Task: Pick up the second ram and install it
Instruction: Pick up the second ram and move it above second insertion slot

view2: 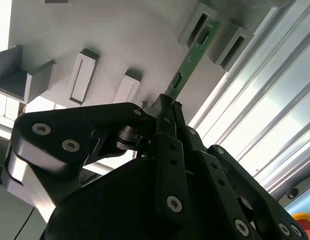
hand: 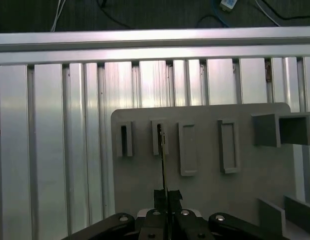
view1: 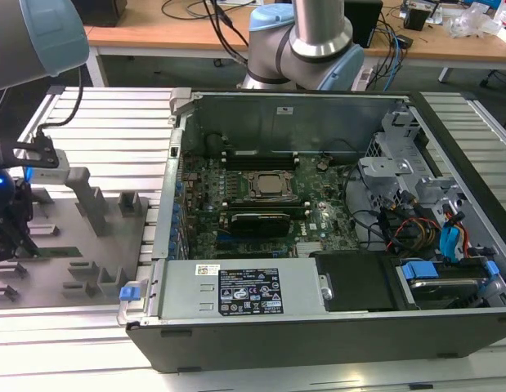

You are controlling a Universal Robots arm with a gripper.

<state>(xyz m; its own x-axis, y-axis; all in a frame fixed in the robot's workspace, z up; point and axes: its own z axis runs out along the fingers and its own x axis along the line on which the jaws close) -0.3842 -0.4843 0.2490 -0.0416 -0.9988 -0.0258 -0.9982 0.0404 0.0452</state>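
The second ram [view2: 192,55] is a narrow green stick seen in the second wrist view, its far end in the air above the grey holder plate [view2: 197,22]. In the first wrist view, the ram [hand: 163,160] shows edge-on as a thin line running from over a slotted block [hand: 159,137] to the fingertips. My gripper [view2: 168,106] is shut on the stick's near end, also seen from the first wrist camera [hand: 165,196]. In the exterior view, the gripper [view1: 15,241] hangs low over the grey holder plate [view1: 105,257] at the exterior view's left, beside the green stick [view1: 60,251].
The open computer case [view1: 318,229] lies to the exterior view's right of the plate, with the motherboard [view1: 261,204], its CPU socket [view1: 269,186] and long black memory slots [view1: 261,155]. Grey holder blocks [hand: 227,146] stand on the plate. Ribbed aluminium table [hand: 54,140] surrounds it.
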